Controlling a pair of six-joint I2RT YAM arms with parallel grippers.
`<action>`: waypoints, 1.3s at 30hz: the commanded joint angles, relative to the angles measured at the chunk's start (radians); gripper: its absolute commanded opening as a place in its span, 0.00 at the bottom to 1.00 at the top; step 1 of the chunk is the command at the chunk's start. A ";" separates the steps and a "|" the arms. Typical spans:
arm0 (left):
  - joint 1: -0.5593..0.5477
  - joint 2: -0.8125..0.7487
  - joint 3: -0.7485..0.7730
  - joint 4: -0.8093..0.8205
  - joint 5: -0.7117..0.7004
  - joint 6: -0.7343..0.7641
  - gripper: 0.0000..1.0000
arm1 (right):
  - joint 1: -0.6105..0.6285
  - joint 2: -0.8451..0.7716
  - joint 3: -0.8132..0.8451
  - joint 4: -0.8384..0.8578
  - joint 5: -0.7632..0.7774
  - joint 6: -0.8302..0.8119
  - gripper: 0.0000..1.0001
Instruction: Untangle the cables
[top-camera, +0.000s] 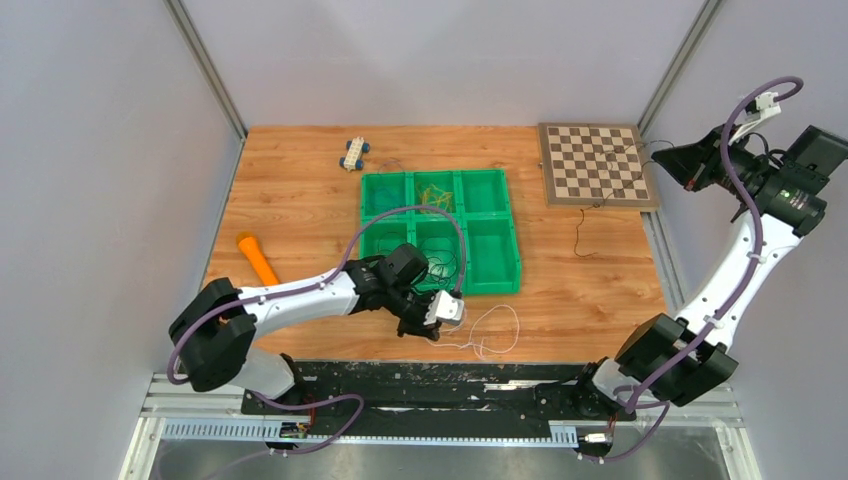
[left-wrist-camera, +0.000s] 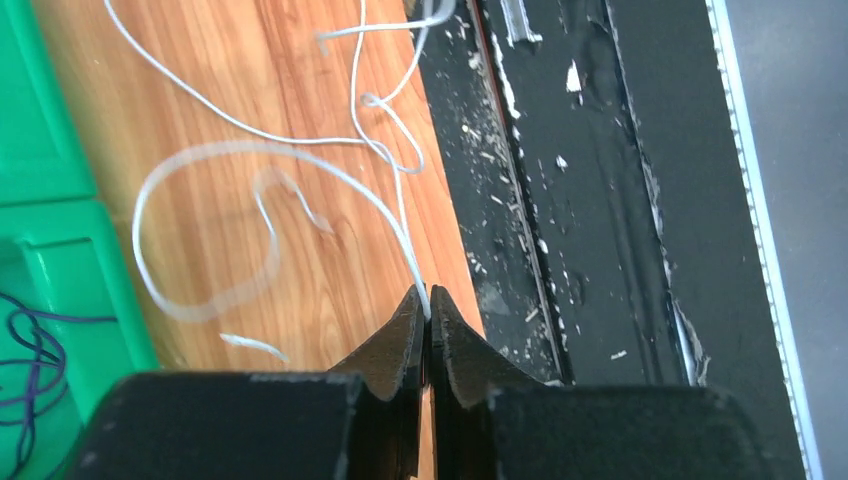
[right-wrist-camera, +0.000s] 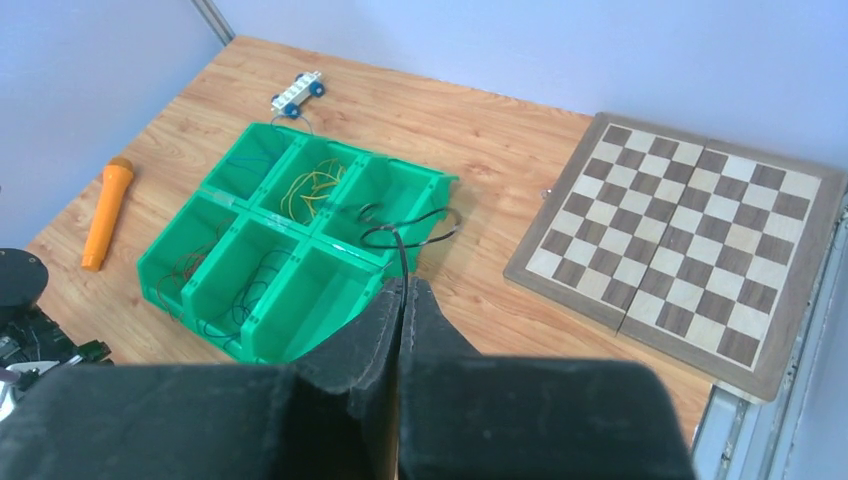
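The left gripper (left-wrist-camera: 430, 303) has its jaws pinched on a white cable (left-wrist-camera: 250, 148) looped over the desk (left-wrist-camera: 260, 60) (beside the green tray (left-wrist-camera: 40, 120)); the right gripper (right-wrist-camera: 402, 290), raised, clamps a black cable (right-wrist-camera: 401, 258).

Top camera: high behind near edge of desk (top-camera: 300, 190), looking down, whole desk in frame. Left wrist camera: very close above near edge, past own jaws, showing wood and black rail (left-wrist-camera: 600, 200). Right wrist camera: high beyond right edge, facing left across desk; shares tray (top-camera: 492, 250) and chessboard (right-wrist-camera: 690, 230) with top view.
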 joint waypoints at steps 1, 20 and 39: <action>-0.002 -0.089 -0.043 -0.015 -0.016 0.110 0.33 | 0.032 -0.051 -0.006 0.105 -0.079 0.101 0.00; 0.479 -0.360 0.149 0.114 0.052 -0.542 1.00 | 0.749 0.035 -0.199 0.818 0.512 0.376 0.00; 0.731 -0.375 0.195 0.155 -0.044 -0.540 1.00 | 0.870 0.296 -0.301 1.161 0.752 0.004 0.00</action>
